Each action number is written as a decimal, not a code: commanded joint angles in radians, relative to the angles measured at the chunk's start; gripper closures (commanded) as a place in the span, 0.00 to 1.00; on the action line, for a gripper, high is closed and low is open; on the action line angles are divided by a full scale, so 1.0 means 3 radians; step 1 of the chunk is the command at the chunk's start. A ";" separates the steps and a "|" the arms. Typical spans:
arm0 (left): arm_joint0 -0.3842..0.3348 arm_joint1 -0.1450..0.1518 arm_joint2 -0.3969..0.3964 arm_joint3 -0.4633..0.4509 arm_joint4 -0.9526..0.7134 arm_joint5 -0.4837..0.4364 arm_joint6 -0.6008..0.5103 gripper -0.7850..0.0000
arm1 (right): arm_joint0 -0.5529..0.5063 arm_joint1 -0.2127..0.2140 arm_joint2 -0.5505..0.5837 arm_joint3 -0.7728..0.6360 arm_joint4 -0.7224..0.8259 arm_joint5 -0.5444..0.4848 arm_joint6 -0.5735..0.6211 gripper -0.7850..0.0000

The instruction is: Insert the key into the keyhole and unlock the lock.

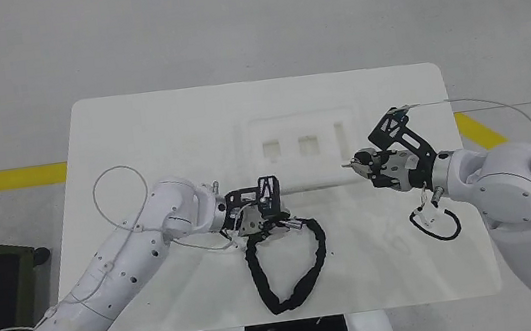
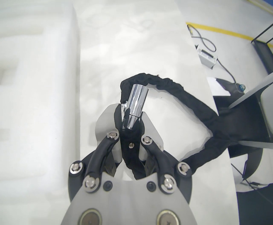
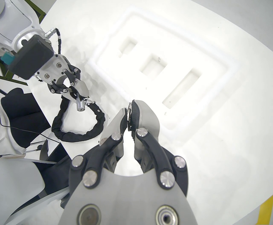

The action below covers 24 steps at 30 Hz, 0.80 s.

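Note:
A chain lock in a black fabric sleeve lies looped on the white table near its front edge. Its shiny metal cylinder sticks up out of my left gripper, which is shut on the sleeved chain just below the cylinder. From the right wrist view the cylinder hangs under the left gripper, keyhole end facing out. My right gripper is shut on the key, a thin metal edge pinched between its pads. In the top view the right gripper hovers to the right of the lock, apart from it.
A white foam tray with three rectangular pockets sits at the table's middle, behind both grippers. Yellow floor tape runs past the table's sides. A black cable loop hangs off the right arm.

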State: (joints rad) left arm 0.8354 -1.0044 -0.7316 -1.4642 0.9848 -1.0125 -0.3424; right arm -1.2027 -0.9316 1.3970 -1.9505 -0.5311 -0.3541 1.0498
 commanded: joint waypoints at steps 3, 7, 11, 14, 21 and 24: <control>0.0108 0.0068 -0.0089 0.0023 -0.0093 0.0001 0.0291 1.00 | 0.0000 0.0000 0.0000 0.0000 0.0000 0.0000 0.0000 1.00; 0.0222 0.0141 -0.0177 0.0035 -0.0091 0.0001 0.0705 1.00 | 0.0000 0.0000 0.0000 0.0000 0.0000 0.0000 0.0000 1.00; 0.0319 0.0218 -0.0244 0.0017 0.0124 0.0001 0.1136 1.00 | -0.0051 -0.0001 -0.0030 -0.0013 0.0043 -0.0039 -0.0097 1.00; 0.0398 0.0271 -0.0314 -0.0021 0.0397 0.0001 0.1540 1.00 | -0.0058 0.0002 -0.0041 -0.0032 0.0162 -0.0114 -0.0097 1.00; 0.0592 0.0336 -0.0535 0.0079 0.1101 0.0042 0.2757 1.00 | -0.0053 0.0017 -0.0069 -0.0162 0.0410 -0.0260 -0.0028 1.00; 0.0633 0.0339 -0.0568 0.0179 0.1368 0.0112 0.3236 1.00 | -0.0045 0.0021 -0.0113 -0.0245 0.0485 -0.0315 0.0001 1.00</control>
State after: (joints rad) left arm 1.0219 -0.9026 -0.9001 -1.4234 1.3597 -0.9876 0.5536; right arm -1.2176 -0.9258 1.3681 -2.0156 -0.3933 -0.4427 1.0473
